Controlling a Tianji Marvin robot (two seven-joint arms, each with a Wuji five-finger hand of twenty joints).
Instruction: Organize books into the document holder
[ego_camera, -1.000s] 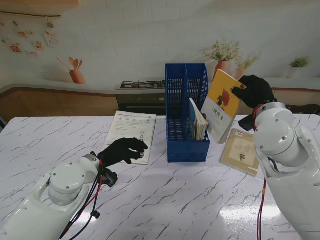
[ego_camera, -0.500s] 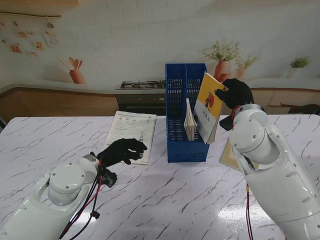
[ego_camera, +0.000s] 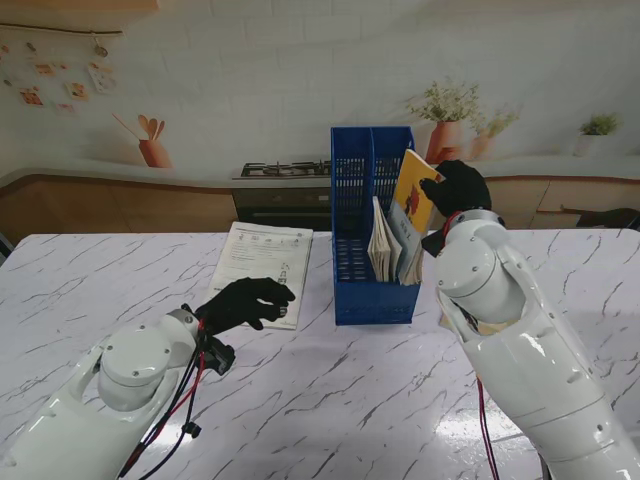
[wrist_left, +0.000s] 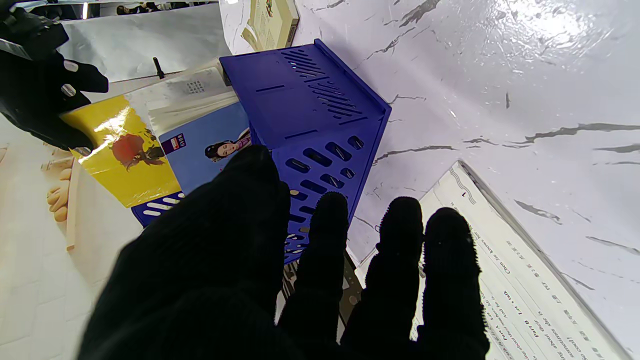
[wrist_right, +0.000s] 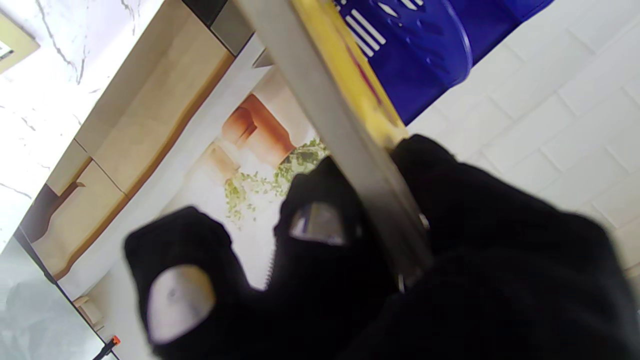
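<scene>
Two books (ego_camera: 390, 245) already crowd blue holder (ego_camera: 355, 300).

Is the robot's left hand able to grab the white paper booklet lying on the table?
Probably yes. The left hand holds nothing and already hovers over the near edge of the white booklet, with nothing between them. The blue holder stands off to its right, out of the way.

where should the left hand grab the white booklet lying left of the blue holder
Probably the white booklet by its near edge, where the left hand already hovers. It lies flat on the table, so slide fingers under that edge from my side, thumb on top.
</scene>
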